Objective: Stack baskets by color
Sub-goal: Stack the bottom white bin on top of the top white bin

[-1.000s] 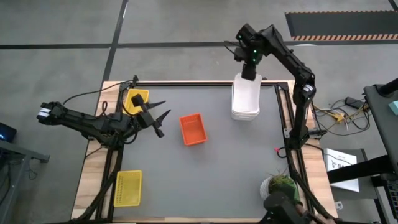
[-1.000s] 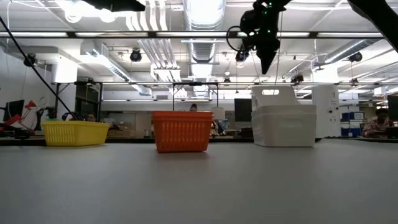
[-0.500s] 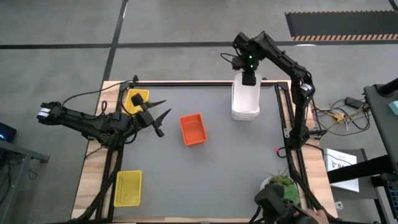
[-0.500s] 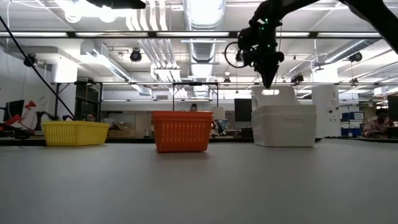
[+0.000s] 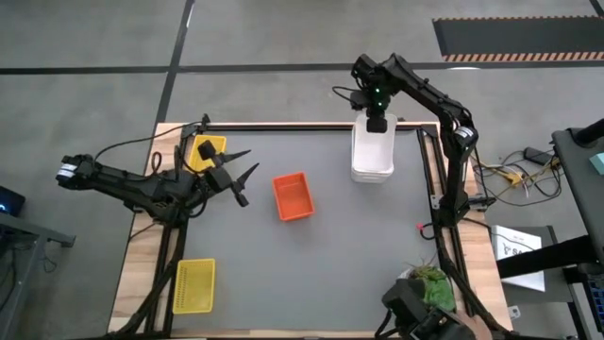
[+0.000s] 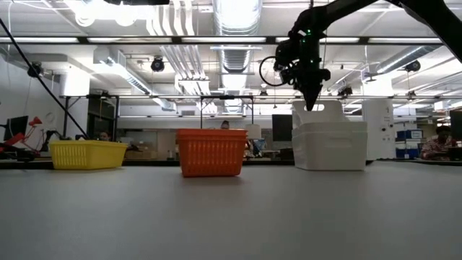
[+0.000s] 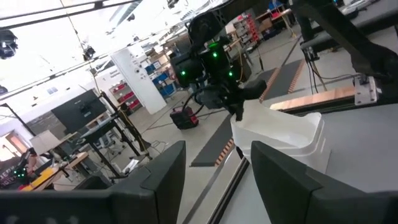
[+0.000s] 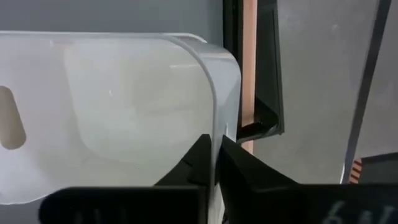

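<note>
A stack of white baskets (image 5: 373, 156) stands at the table's far right, and its top basket rises above the others in the low view (image 6: 317, 113). My right gripper (image 5: 376, 124) is shut on that top basket at its far end. An orange basket (image 5: 293, 196) sits mid-table. One yellow basket (image 5: 205, 151) rests at the far left and another (image 5: 194, 285) at the near left. My left gripper (image 5: 242, 179) hangs open and holds nothing, level, to the left of the orange basket. My right gripper pinches the top white basket's far end wall (image 8: 219, 127), next to a rounded corner, one finger inside the basket and one outside. The fingers (image 6: 311, 100) come steeply from above and point down. The basket still sits in the stack.
A potted green plant (image 5: 429, 280) stands at the table's near right corner. The table's raised frame rail (image 8: 250, 74) runs close behind the white stack. Bare grey tabletop lies between the orange basket and the near edge.
My right gripper has come down onto the far end of the white stack, its arm folding in a little toward the table. The baskets have not moved.
</note>
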